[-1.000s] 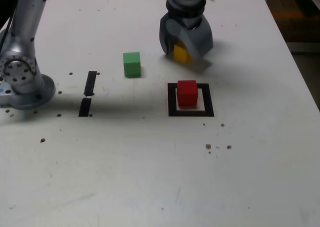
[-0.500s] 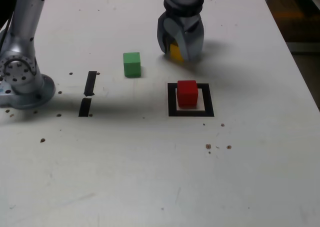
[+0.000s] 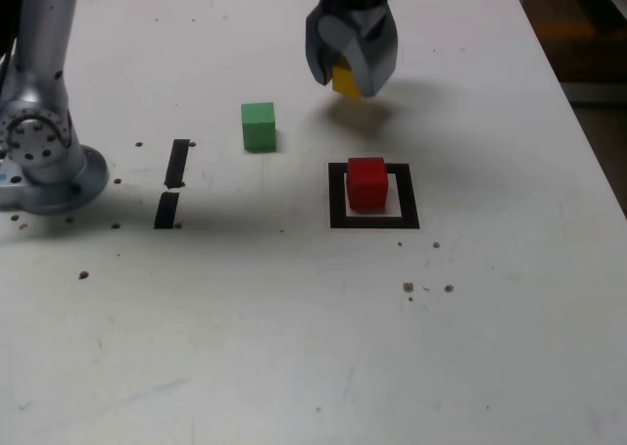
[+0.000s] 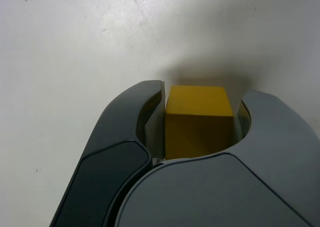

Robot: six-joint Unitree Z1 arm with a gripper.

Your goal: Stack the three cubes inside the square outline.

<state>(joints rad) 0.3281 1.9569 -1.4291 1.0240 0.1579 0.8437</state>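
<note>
surface: white table [image 3: 294, 347], scuffed, brown crumbs scattered | square outline [image 3: 338, 198] taped near the middle, red cube [image 3: 367, 182] sitting inside it | green cube [image 3: 259, 125] on bare top, nearer the far edge (apart from the outline) | two short black tape strips [image 3: 172, 182] end to end | arm base [image 3: 44, 166] bolted near the exterior view's left edge

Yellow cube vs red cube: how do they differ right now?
The yellow cube is clamped in the gripper and hangs above the table, its shadow below; the red cube rests on the table. The red cube sits inside the square outline; the yellow cube is outside it, farther back. Both look the same size and matte.
</note>
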